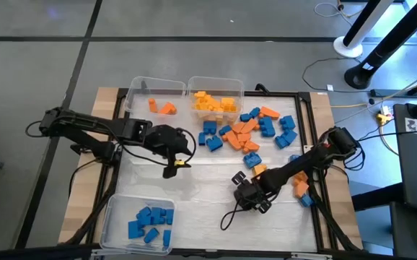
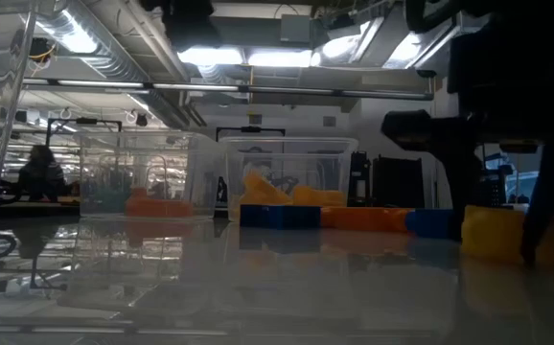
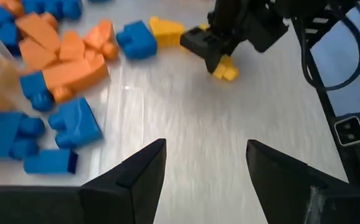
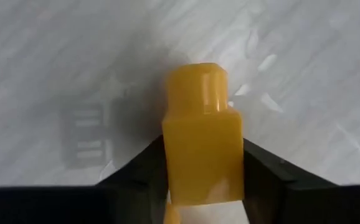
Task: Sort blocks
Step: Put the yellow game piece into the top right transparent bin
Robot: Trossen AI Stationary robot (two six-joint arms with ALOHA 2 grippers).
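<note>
The right gripper (image 4: 202, 186) has its fingers clamped on a yellow block (image 4: 203, 149) low over the bare table (image 1: 194, 189), so the pick-up step is in hand; next comes lifting and carrying to the yellow bin (image 1: 216, 85), while the left gripper (image 3: 205, 165) waits with fingers apart.

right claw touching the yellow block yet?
Touching. Right wrist view: the right claw has both fingers pressed against the yellow block sides, no gap.

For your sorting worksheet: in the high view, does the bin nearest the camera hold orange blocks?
No. The bin nearest the camera holds only blue blocks; no orange shows inside it.
</note>
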